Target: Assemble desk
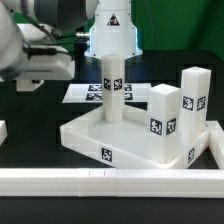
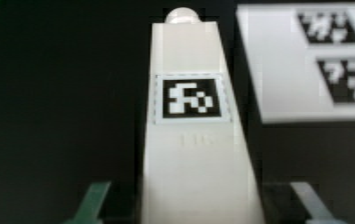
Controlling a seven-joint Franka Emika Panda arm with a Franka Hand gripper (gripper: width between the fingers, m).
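From the outside camera, the white tabletop (image 1: pixel 100 135) lies upside down on the dark surface (image 1: pixel 40 120). Two legs (image 1: pixel 163 122) stand up at its right side, in the near and far corners. The robot's claw (image 1: pixel 26 75) holds a fourth leg (image 1: pixel 113 90) tilted, out to the left of the tabletop. The marker board (image 1: pixel 82 94) lies flat behind.

From the wrist camera, the claw (image 2: pixel 188 200) is clamped on that leg (image 2: pixel 192 110), one finger (image 2: pixel 96 200) on each side. I think this leg is not fixed yet, and a third leg already stands in the tabletop's far left corner.
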